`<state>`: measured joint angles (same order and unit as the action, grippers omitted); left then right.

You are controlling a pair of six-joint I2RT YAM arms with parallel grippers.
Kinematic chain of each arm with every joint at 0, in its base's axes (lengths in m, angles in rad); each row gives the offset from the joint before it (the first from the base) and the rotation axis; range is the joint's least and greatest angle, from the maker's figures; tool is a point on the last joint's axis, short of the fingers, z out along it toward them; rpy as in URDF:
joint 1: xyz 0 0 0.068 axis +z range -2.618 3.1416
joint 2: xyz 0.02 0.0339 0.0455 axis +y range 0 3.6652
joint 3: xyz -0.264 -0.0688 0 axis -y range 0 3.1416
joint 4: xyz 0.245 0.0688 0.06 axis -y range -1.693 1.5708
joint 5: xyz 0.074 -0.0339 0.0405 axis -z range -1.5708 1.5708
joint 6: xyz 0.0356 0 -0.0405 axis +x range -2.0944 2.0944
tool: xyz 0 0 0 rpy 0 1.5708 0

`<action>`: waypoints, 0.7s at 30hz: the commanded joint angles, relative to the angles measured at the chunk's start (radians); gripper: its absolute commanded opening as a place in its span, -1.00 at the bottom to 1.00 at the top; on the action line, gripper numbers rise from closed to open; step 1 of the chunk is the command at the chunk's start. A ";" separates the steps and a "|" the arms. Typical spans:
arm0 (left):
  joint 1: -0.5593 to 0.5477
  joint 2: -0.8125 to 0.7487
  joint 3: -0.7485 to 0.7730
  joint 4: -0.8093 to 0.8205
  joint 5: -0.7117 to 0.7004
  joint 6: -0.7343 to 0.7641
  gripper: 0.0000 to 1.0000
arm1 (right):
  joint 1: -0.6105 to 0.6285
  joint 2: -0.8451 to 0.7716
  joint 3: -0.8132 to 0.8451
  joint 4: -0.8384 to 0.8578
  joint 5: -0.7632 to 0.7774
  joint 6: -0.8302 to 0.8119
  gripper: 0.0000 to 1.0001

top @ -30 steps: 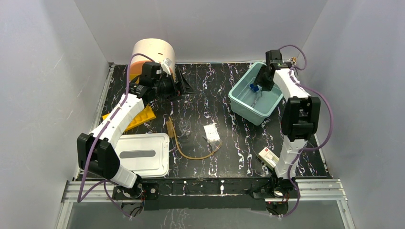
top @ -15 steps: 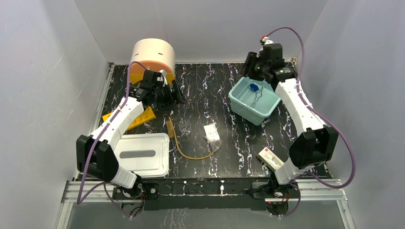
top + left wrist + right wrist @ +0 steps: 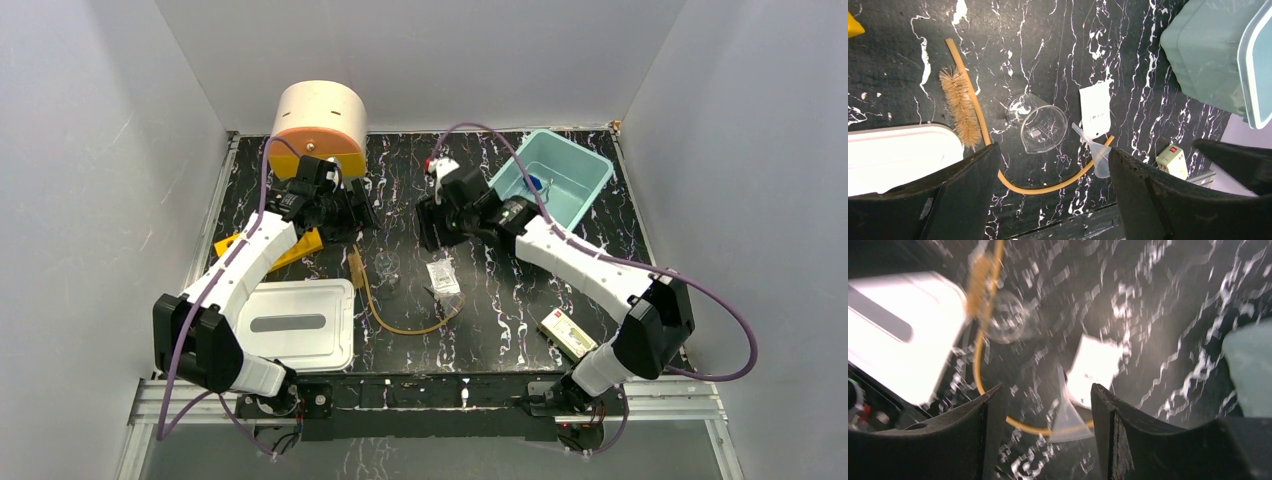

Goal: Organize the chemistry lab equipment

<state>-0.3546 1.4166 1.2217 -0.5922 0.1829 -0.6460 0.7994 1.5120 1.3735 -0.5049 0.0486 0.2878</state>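
Teal bin [image 3: 582,178] holds blue-tipped piece [image 3: 537,183]; left end effector [image 3: 356,208], right end effector [image 3: 429,224] both agape, empty.

Your counter [image 3: 1148,40] has a glossy black stone look, veined in white. On it you see the clear glass beaker [image 3: 1040,127], smooth and transparent with faint printed marks. The amber rubber hose [image 3: 1048,187] looks smooth with a dull sheen, while the brush [image 3: 959,105] is all rough tan bristle. Your funnel [image 3: 1096,155] is clear, slightly frosted plastic. The packet [image 3: 1095,110] reads as flat white paper or film; you cannot tell which. The teal bin [image 3: 1208,60] and white lid [image 3: 893,155] are smooth plastic, and the orange-yellow holed rack [image 3: 306,243] looks matt
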 commanded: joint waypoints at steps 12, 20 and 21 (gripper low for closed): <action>0.004 -0.040 0.021 -0.022 -0.054 -0.015 0.55 | 0.026 0.192 -0.127 -0.145 -0.094 -0.007 0.54; 0.004 -0.069 0.019 -0.023 -0.092 -0.004 0.56 | 0.038 0.320 -0.025 -0.144 -0.069 -0.085 0.22; 0.004 -0.069 0.023 -0.022 -0.093 -0.002 0.56 | 0.044 0.324 -0.029 -0.137 -0.067 -0.095 0.19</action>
<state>-0.3546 1.4078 1.2221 -0.5938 0.1150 -0.6579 0.8257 1.8263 1.3018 -0.6495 -0.0265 0.2478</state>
